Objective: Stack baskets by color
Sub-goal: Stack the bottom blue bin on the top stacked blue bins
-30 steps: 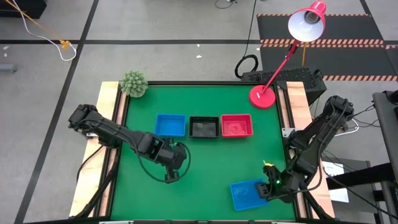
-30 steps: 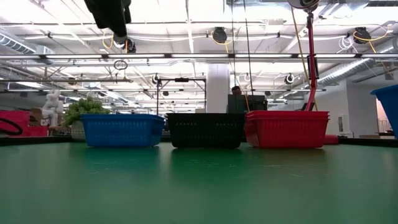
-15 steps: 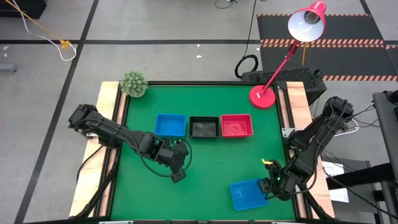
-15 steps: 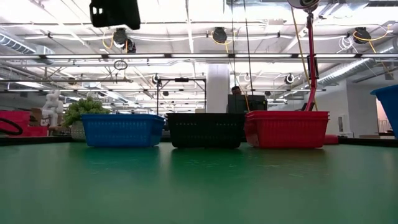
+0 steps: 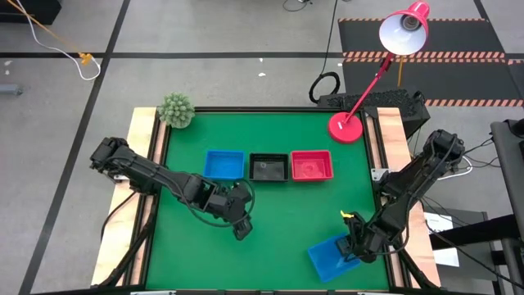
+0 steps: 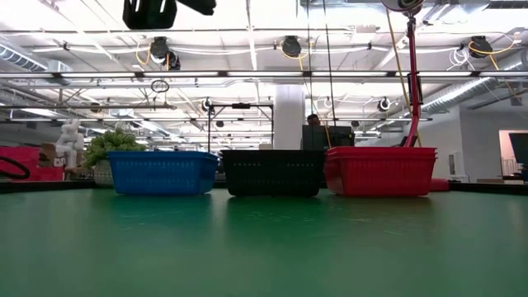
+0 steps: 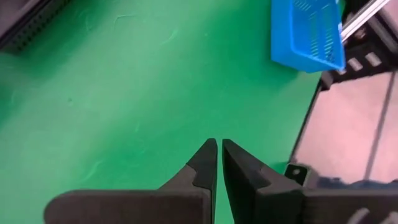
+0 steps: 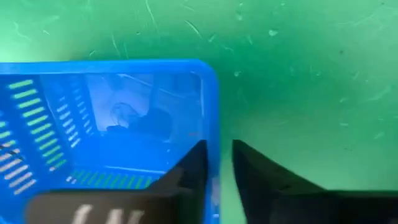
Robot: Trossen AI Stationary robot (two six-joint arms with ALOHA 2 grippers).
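A blue basket (image 5: 223, 165), a black basket (image 5: 268, 166) and a red basket (image 5: 311, 165) stand side by side, bottoms on the green table, toward the far edge. Another blue basket (image 5: 332, 256) sits askew at the near right corner, and my right gripper (image 5: 354, 246) is closing on its wall. My left gripper (image 5: 241, 229) hangs shut above the bare mat, left of the middle and near the front. Nothing is between its fingers (image 7: 219, 144). My right gripper straddles the blue basket's wall (image 8: 211, 124) on the side toward the table's right edge. One finger (image 8: 189, 165) is inside the basket and the other (image 8: 252, 168) outside. The fingers come steeply from above. Whether the basket's bottom is on the mat, I cannot tell.
A red lamp base (image 5: 345, 127) stands at the far right corner, its stem leaning out over the edge. A small green plant (image 5: 175, 109) sits at the far left corner. Wooden rails (image 5: 391, 131) border the mat. Bare mat (image 5: 282, 217) lies between the row and the near edge.
My right gripper has gone down onto the near-right blue basket's wall, and the basket has turned about a little and now lies askew. My left gripper has rolled about its own axis while moving a little to the right.
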